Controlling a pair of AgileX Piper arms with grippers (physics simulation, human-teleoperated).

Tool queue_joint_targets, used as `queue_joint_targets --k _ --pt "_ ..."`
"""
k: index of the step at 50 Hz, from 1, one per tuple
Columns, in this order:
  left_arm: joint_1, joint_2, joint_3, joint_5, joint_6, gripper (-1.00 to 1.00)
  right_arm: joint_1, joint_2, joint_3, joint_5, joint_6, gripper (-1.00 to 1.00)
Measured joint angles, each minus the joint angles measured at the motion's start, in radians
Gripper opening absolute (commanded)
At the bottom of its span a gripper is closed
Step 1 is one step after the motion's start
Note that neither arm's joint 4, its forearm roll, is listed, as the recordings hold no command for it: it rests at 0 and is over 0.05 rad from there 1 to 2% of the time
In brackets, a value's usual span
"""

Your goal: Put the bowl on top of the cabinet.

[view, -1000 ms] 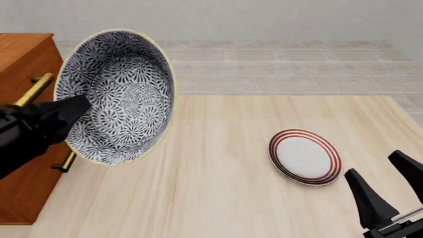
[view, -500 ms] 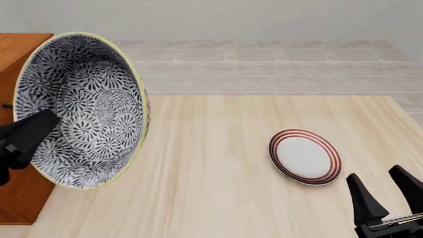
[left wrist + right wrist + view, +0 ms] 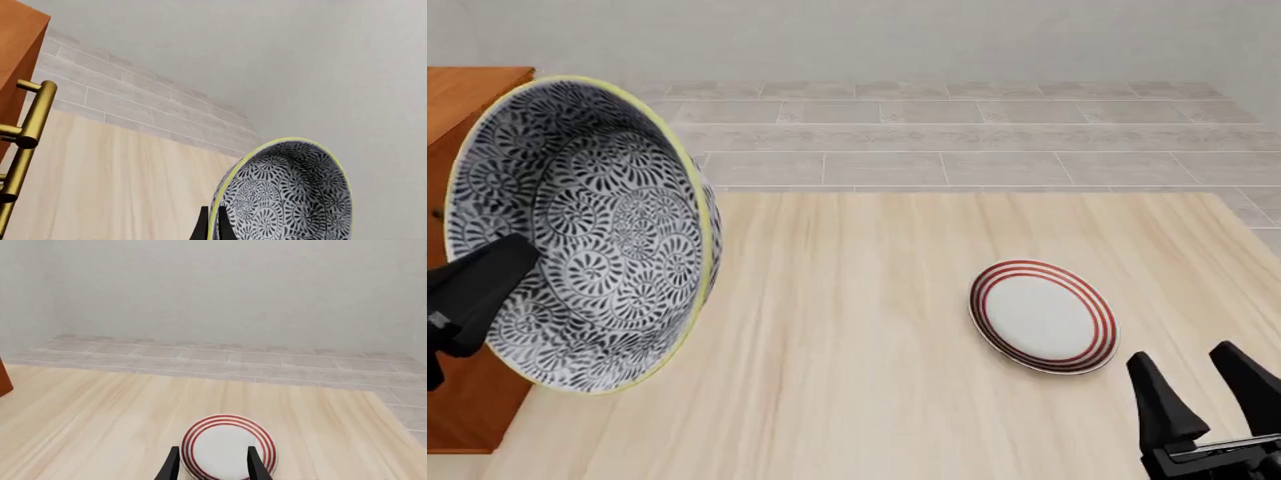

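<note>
The bowl [image 3: 587,230], black-and-white floral with a thin cream rim, hangs tilted on its side in the air at the left, its opening facing the camera. My left gripper [image 3: 487,285] is shut on its rim at the lower left. The left wrist view shows the bowl [image 3: 287,195] pinched at its edge by the left gripper [image 3: 212,225]. The reddish-brown cabinet [image 3: 474,95] stands behind the bowl at the far left, mostly hidden; a brass handle [image 3: 27,135] shows in the left wrist view. My right gripper [image 3: 1201,400] is open low at the right, holding nothing.
A flat white plate with red rings [image 3: 1044,316] lies on the light wooden table [image 3: 854,380] at the right, just ahead of the right gripper [image 3: 212,465]; the plate [image 3: 228,445] fills its wrist view's foreground. A grey tiled floor and wall lie beyond the table.
The left gripper carried the bowl leftward and slightly down, over the cabinet's front. The right gripper sank lower at the frame's edge.
</note>
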State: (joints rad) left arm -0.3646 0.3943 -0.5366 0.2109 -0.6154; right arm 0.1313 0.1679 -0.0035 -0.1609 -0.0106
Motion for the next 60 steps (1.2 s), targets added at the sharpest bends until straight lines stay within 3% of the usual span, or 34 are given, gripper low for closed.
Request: queue_joint_targets --k 13,23,60 --pt "-0.004 0.015 0.012 -0.013 0.008 -1.0 -0.003 0.01 0.002 -0.011 0.006 1.0" --pt "0.008 0.048 -0.037 0.024 0.025 -1.0 -0.004 0.016 0.003 -0.017 0.007 1.0" --pt "0.213 0.289 -0.513 0.355 0.109 -1.0 -0.004 0.016 0.003 -0.017 0.007 1.0"
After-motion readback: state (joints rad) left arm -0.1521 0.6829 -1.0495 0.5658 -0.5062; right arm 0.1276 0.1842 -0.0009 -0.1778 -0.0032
